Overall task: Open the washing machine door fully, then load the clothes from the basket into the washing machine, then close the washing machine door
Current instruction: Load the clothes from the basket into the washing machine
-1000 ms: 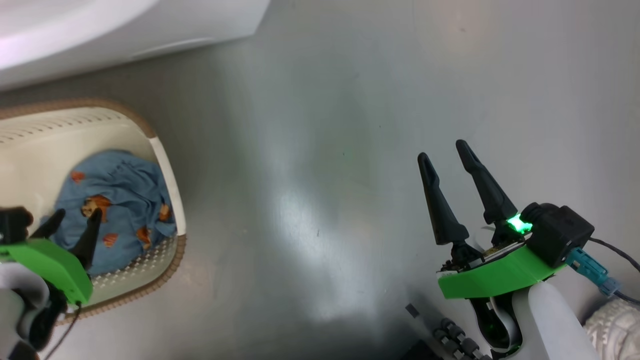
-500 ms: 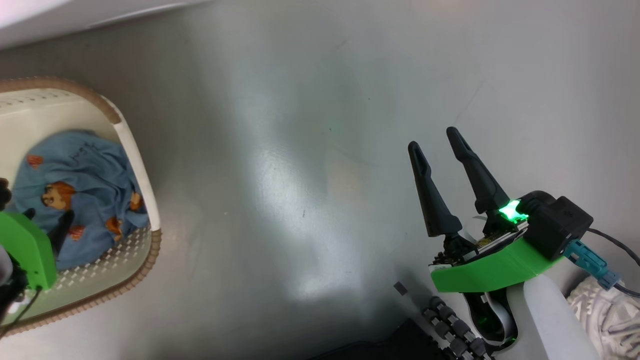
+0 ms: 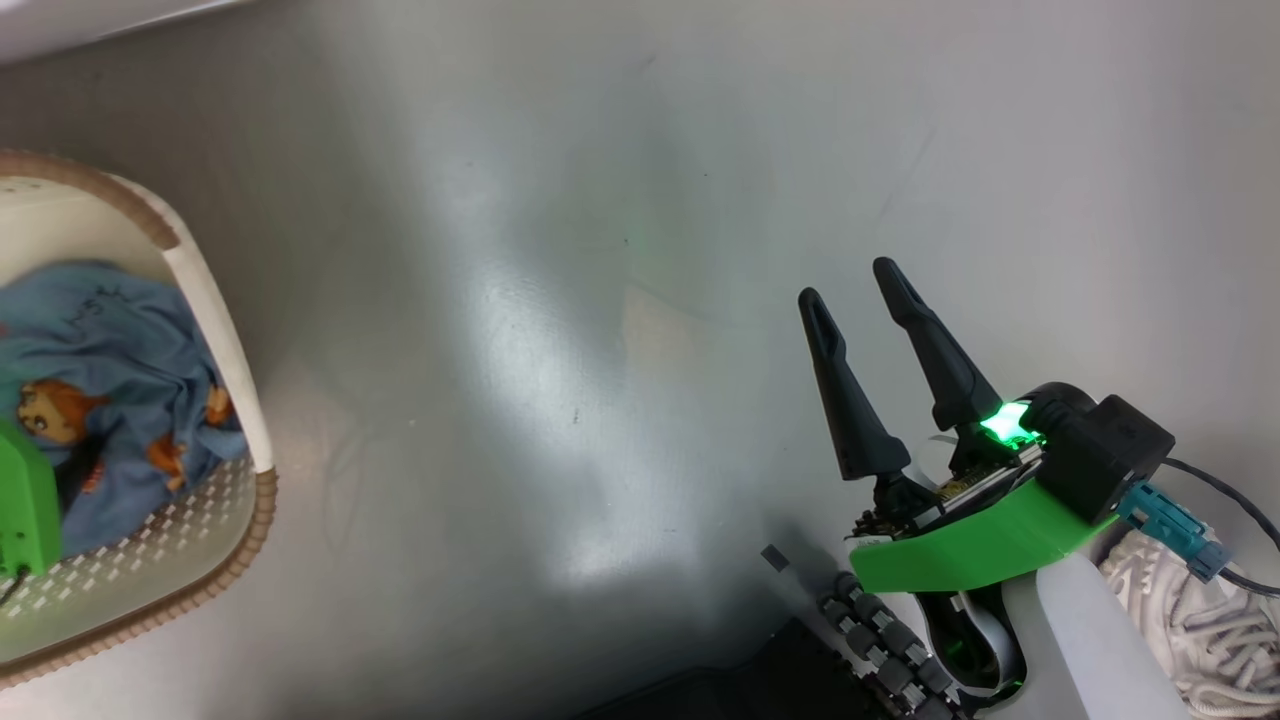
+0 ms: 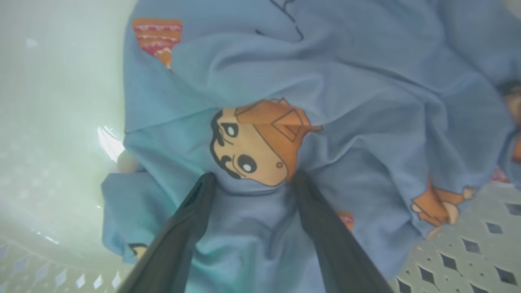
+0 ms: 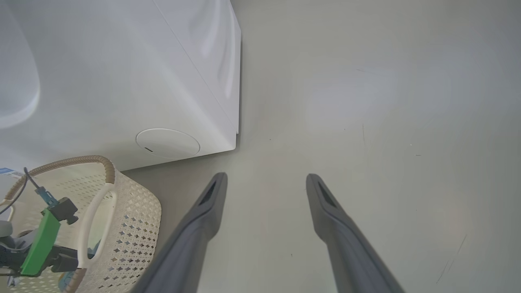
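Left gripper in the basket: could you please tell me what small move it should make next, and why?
Probably close the left gripper. Its jaws stand open inside the basket, with the fingertips at the blue clothes and a fold bulging between them, so closing should catch the fabric for lifting.

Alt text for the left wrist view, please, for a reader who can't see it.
The open left gripper reaches into light blue clothes printed with orange cartoon figures, its two dark tips at the fabric on either side of a cartoon face. The clothes lie in a cream basket with diamond-shaped holes.
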